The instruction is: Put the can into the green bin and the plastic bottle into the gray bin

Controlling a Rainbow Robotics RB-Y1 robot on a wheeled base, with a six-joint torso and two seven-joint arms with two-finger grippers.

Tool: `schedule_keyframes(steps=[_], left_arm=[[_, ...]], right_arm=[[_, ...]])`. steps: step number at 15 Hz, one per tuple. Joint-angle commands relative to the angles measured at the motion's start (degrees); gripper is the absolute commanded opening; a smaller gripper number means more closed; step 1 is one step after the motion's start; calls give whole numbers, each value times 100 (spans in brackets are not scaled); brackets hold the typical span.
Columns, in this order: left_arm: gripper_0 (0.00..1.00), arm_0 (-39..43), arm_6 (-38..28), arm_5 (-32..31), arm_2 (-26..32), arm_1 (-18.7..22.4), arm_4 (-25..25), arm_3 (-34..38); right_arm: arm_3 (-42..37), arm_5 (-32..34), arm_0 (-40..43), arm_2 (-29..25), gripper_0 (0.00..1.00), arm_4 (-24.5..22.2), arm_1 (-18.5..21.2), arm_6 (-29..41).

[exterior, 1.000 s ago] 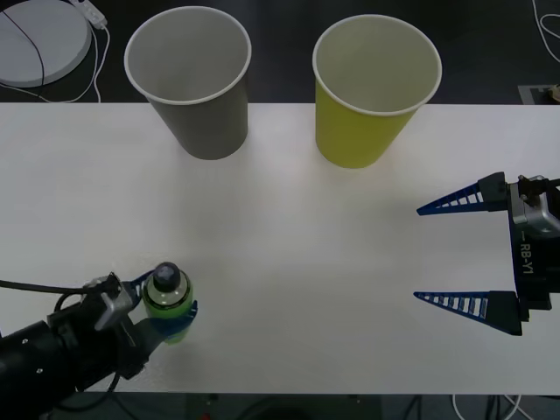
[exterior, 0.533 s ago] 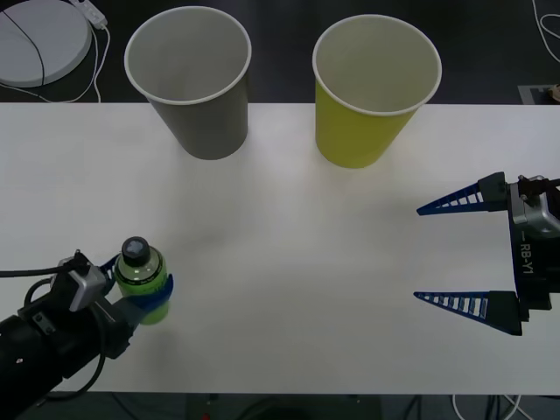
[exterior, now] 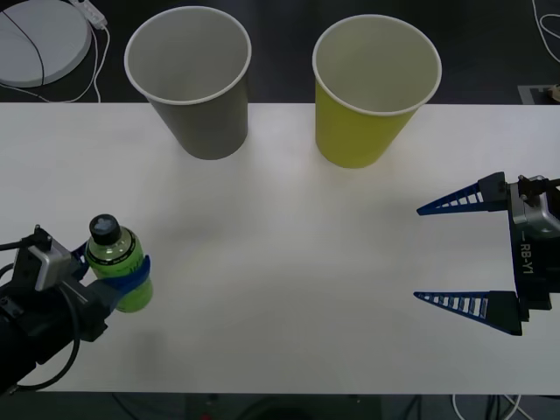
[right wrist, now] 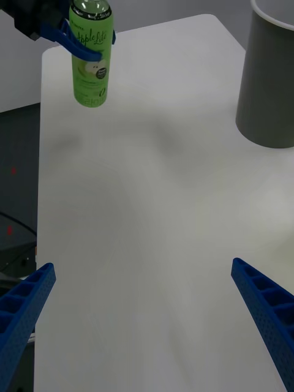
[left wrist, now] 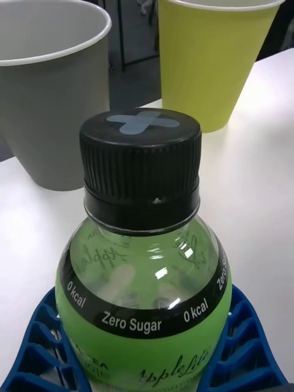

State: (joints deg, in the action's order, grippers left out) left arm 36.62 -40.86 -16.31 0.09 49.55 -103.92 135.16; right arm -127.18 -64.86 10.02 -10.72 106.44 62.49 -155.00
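The plastic bottle (exterior: 115, 259) is upright (black cap up) in the air over the table's (exterior: 289, 227) left part, pinched at the body by the left gripper (exterior: 114, 278). The gray bin (exterior: 194, 80) and the green bin (exterior: 372, 90) stand side by side at the far edge. The right gripper (exterior: 462, 254) is near the right edge, fingers spread wide.

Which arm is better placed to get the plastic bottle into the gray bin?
The left. Its gripper is shut on the plastic bottle, on the same side as the gray bin. The right gripper hangs open and empty at the table's far right.
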Motion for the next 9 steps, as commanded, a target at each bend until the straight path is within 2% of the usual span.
schedule_keyframes(steps=[1,4,5,9], left_arm=[[0,-15,-132,-531,474,2,144,28],[0,-67,-299,-1014,905,64,373,46],[0,-102,-598,-1190,1054,134,311,90],[0,-217,-1846,-1867,1590,336,-366,406]], right_arm=[[0,0,0,0,100,0,0,0],[0,0,0,0,100,0,0,0],[0,0,0,0,100,0,0,0],[0,0,0,0,100,0,0,0]])
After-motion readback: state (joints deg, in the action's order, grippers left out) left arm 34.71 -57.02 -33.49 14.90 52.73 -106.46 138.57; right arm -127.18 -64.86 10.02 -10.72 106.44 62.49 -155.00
